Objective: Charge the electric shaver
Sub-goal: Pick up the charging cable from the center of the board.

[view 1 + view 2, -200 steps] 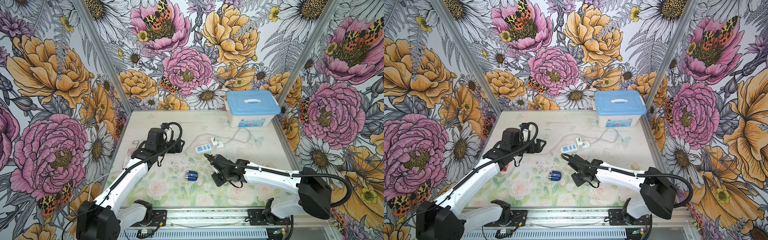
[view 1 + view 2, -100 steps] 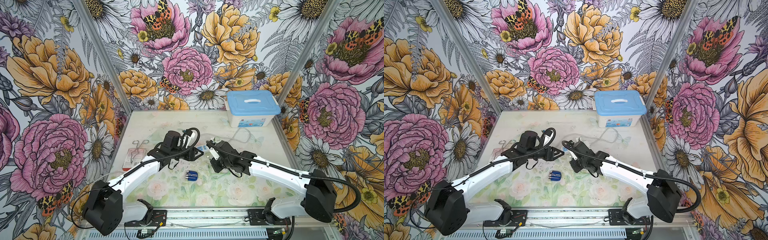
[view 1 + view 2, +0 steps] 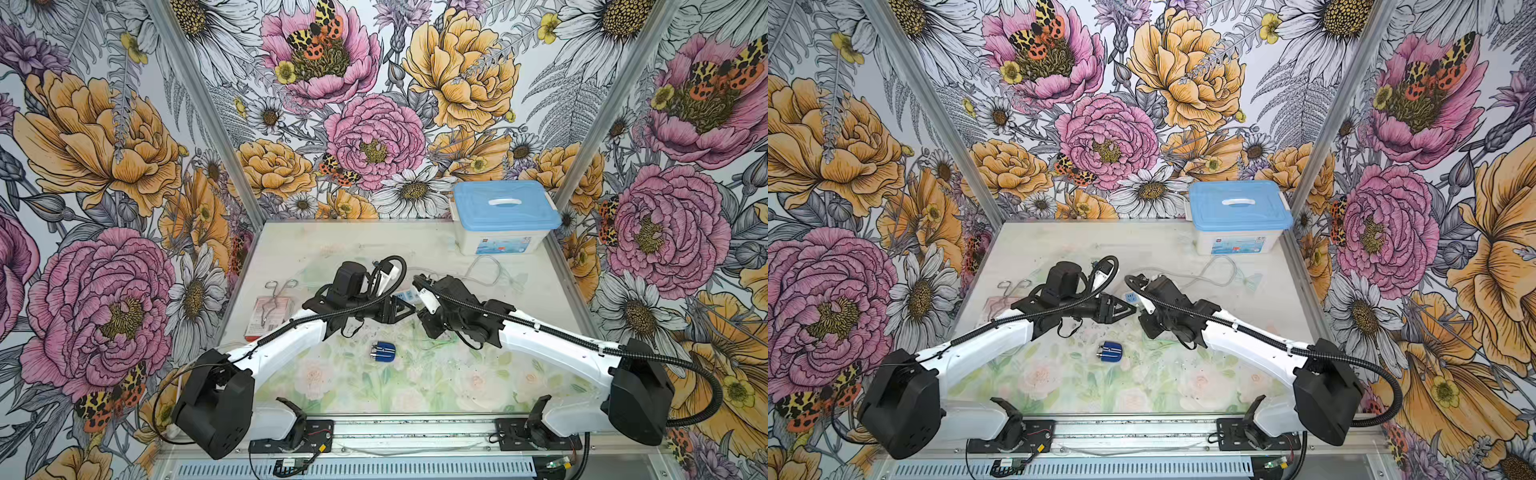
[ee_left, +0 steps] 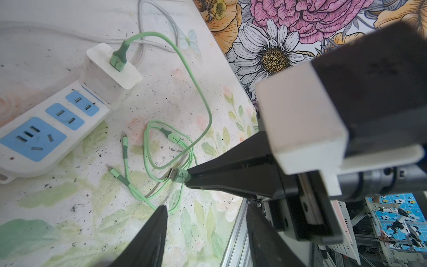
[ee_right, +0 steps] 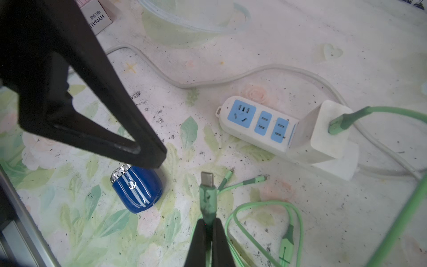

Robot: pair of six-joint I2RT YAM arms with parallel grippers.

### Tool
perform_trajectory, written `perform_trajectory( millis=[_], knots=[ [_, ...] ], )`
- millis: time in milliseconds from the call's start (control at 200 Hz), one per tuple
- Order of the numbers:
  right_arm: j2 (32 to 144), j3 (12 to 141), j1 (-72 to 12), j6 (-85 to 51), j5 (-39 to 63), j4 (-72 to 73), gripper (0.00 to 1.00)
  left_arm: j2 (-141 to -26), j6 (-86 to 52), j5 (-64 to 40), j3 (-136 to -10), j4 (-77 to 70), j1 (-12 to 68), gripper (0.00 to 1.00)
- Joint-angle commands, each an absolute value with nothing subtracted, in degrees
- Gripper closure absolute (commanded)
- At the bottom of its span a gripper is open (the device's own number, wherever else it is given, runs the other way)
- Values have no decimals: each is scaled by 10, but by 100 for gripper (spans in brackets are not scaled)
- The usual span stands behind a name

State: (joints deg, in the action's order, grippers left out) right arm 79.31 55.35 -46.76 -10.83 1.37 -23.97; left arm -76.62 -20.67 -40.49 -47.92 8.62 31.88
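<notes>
The electric shaver (image 5: 136,190), dark blue with pale stripes and a silver ribbed end, lies on its side on the floral mat, seen in both top views (image 3: 383,352) (image 3: 1109,352). My right gripper (image 5: 208,222) is shut on the green cable's USB-C plug (image 5: 207,185), held well above the mat a little to the side of the shaver. My left gripper (image 4: 205,212) is open with nothing between its fingers; it hovers tip to tip with the right one (image 3: 428,330), above and behind the shaver. The cable runs to a white cube charger (image 5: 323,134) plugged into the power strip (image 5: 256,126).
A blue-lidded white box (image 3: 505,216) stands at the back right. Metal forceps (image 3: 278,291) and a pink packet (image 3: 266,316) lie at the left. The strip's grey cord (image 3: 486,270) loops behind the arms. Spare green cable ends (image 4: 124,166) lie loose on the mat.
Both arms have swung toward the middle and now meet tip to tip behind the shaver. The left jaws stand narrower than a second ago. The shaver has not moved.
</notes>
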Motion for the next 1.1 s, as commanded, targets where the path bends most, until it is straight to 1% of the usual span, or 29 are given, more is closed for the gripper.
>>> perform_trajectory(
  millis=[0, 145, 450, 666, 761, 836, 956, 1091],
  knots=[
    [779, 572, -462, -106, 25, -216, 100, -767, -196, -430, -487, 64, 322, 45],
    [778, 566, -462, -114, 33, -204, 100, -770, -192, -443, -488, 61, 321, 49],
    [760, 549, -462, -124, 35, -191, 100, -784, -165, -428, -499, 83, 315, 48],
    [751, 541, -462, -129, 44, -191, 100, -768, -169, -381, -493, 79, 293, 33],
    [755, 540, -462, -131, 52, -189, 100, -760, -175, -369, -490, 67, 287, 31],
    [757, 539, -462, -132, 57, -185, 100, -758, -183, -372, -487, 56, 285, 33],
    [758, 540, -462, -134, 59, -178, 100, -761, -186, -382, -486, 48, 284, 43],
    [761, 545, -462, -131, 61, -176, 100, -761, -182, -395, -481, 42, 290, 45]
  ],
)
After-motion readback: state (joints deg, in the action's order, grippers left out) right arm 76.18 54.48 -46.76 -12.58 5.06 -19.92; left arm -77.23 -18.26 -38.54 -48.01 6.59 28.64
